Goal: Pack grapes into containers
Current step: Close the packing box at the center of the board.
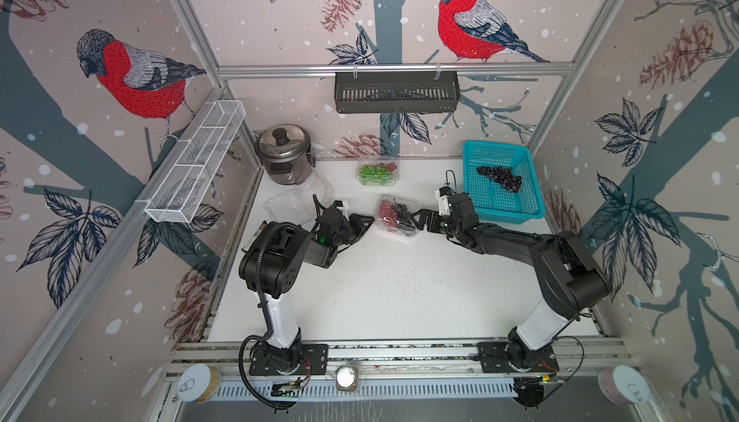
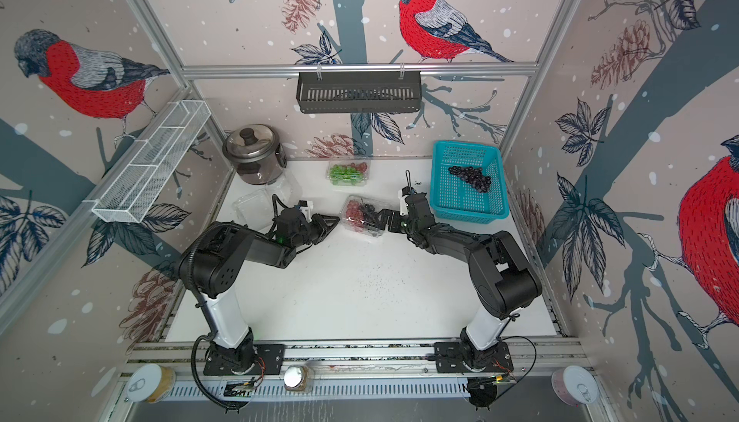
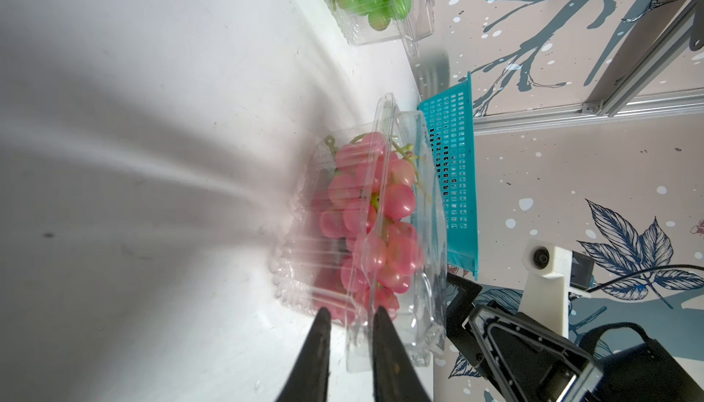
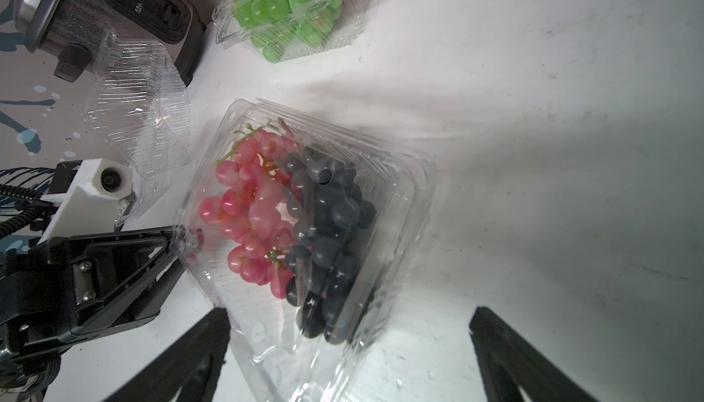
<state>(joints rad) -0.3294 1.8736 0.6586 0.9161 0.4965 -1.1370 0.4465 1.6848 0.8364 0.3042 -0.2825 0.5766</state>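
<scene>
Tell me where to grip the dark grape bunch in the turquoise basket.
Likely from straight above, jaws across the middle of the dark grape bunch, which lies flat and slanted; the walls of the turquoise basket block a sideways approach.

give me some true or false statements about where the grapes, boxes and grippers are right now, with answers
1. The basket holds a bunch of black grapes. True.
2. The left box, by the rice cooker, holds the green grapes. False: it is empty; the green grapes are in the back box.
3. The middle box holds red grapes and dark grapes together. True.
4. The right gripper is shut on the middle box. False: it is open, jaws wide apart near that box. It is the left gripper that pinches the box's edge.
</scene>
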